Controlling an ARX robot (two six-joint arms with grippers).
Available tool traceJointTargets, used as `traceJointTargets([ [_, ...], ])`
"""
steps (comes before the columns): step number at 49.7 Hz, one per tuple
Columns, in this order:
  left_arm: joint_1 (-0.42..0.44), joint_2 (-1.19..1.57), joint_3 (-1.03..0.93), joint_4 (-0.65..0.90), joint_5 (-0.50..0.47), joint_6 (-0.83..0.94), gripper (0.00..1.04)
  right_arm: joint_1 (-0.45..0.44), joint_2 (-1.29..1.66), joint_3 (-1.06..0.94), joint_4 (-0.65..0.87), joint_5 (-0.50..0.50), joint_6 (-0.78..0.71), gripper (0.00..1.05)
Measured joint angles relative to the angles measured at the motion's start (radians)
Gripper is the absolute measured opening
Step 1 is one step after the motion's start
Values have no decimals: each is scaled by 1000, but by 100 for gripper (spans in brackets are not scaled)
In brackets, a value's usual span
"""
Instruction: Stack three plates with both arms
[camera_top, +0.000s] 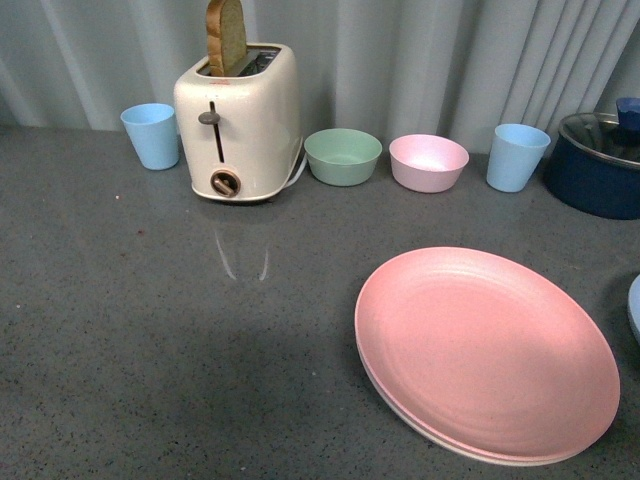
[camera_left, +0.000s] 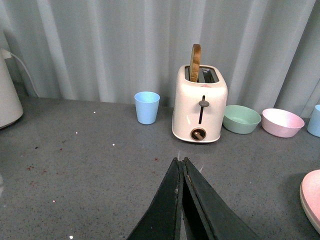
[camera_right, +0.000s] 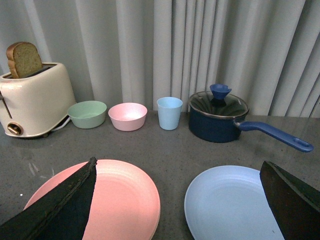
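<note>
Pink plate (camera_top: 487, 355) sits on beige plate (camera_top: 500, 461) at worktop (camera_top: 150, 350) 4 o'clock, blue plate (camera_right: 232, 205) alone at stack's 3 o'clock, just ahead of R hand (camera_right: 177, 162), fingers wide apart, so R arm's nearer; L hand (camera_left: 181, 161) pinched together, empty.

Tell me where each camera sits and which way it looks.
Front view: on the robot's body, facing the toaster and pink plate; no arm shows.
Left wrist view: on the left arm, behind the shut left gripper, facing the toaster.
Right wrist view: on the right arm, behind the open right gripper, facing the light blue plate.
All three show the toaster.
</note>
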Motion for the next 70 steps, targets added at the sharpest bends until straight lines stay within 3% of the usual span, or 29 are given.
traceJointTargets([
  [16,0,-109,0,-109,0,0,4,0,0,0,0,0,0,97],
  [20,0,-241,0,-270,2,0,4,0,0,0,0,0,0,97],
  [30,0,-272,0,-280,2,0,4,0,0,0,0,0,0,97],
  [51,0,-272,0,-280,2,0,78,0,0,0,0,0,0,97],
  [55,0,-272,0,-280,2,0,97,0,0,0,0,0,0,97],
  [70,0,-272,0,-280,2,1,98,0,0,0,0,0,0,97],
])
